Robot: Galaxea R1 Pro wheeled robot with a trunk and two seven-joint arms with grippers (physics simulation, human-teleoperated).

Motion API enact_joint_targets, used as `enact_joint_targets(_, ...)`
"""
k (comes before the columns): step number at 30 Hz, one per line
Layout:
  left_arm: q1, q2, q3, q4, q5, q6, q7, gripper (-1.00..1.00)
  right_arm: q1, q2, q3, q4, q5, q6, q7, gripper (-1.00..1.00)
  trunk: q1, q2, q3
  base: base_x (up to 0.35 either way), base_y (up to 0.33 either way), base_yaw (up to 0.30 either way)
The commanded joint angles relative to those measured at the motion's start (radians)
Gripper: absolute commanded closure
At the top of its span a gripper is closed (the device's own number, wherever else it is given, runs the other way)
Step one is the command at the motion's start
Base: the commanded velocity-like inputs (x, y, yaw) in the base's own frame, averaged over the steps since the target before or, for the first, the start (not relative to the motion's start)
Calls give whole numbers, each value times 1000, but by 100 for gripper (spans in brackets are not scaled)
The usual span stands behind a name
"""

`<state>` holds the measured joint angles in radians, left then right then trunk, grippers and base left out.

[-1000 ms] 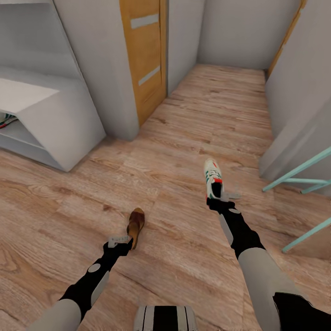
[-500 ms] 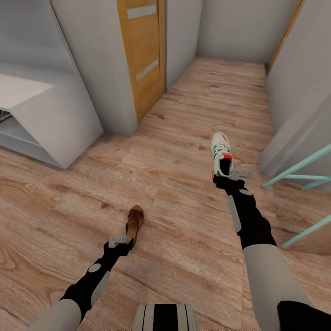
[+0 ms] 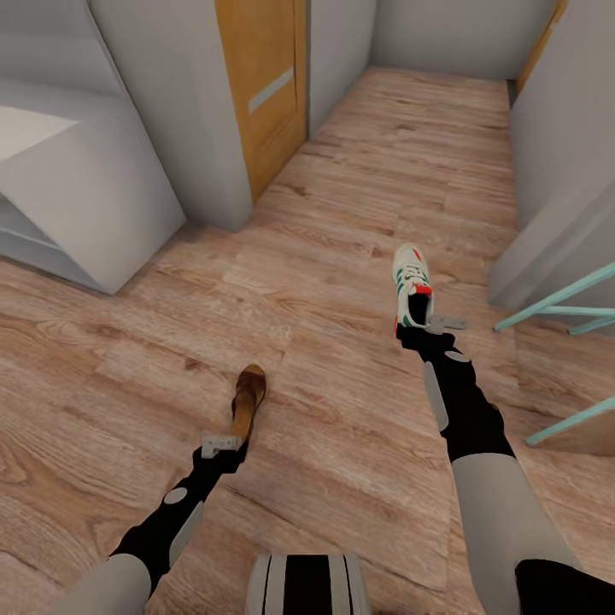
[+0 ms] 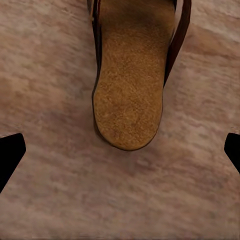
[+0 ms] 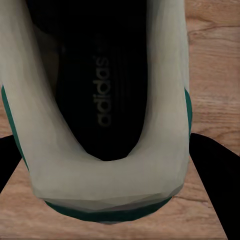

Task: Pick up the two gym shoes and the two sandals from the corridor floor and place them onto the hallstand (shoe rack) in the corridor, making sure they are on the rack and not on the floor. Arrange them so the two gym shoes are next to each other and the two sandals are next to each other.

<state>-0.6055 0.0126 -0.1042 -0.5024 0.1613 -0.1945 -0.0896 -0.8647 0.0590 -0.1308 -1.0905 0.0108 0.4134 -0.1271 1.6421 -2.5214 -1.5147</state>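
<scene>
Left gripper (image 3: 232, 444): at your 7 o'clock, nearest you. It sits at the heel of the brown leather open sandal (image 3: 248, 400). In the left wrist view the dark fingertips (image 4: 11, 152) stand wide apart, clear of the tan footbed (image 4: 131, 95). You have hold of nothing yet.

Right gripper (image 3: 427, 325): at 1 o'clock, closed round the heel of the white lace-up gym shoe with green stripes (image 3: 411, 284).

Change: over the last second your right arm has pushed forward with the sneaker. The view has dipped and swung, so the pale grey-white hallstand (image 3: 81, 192) has slid toward 10 o'clock.

Meaning: one shoe looks secured, but the rack is well apart.

Wood-plank corridor floor (image 3: 342, 213): runs on to 12 o'clock.
</scene>
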Motion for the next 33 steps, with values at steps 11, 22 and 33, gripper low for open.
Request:
enact_joint_targets(11, -3, 0, -6, -4, 9, -3, -1, -100, -1, 1, -1, -2, 1, 5, -1, 100, 5, -3, -61, 0, 0, 0)
enact_joint_targets(22, -3, -2, -8, -5, 9, -3, -1, -100, -1, 1, -2, -18, 1, 5, -1, 100, 8, -5, -100, 0, 0, 0)
enact_joint_targets(33, -3, -2, -8, -5, 9, -14, -1, -100, -1, 1, -3, -35, 1, 7, -1, 100, 8, -5, -101, 64, 0, 0)
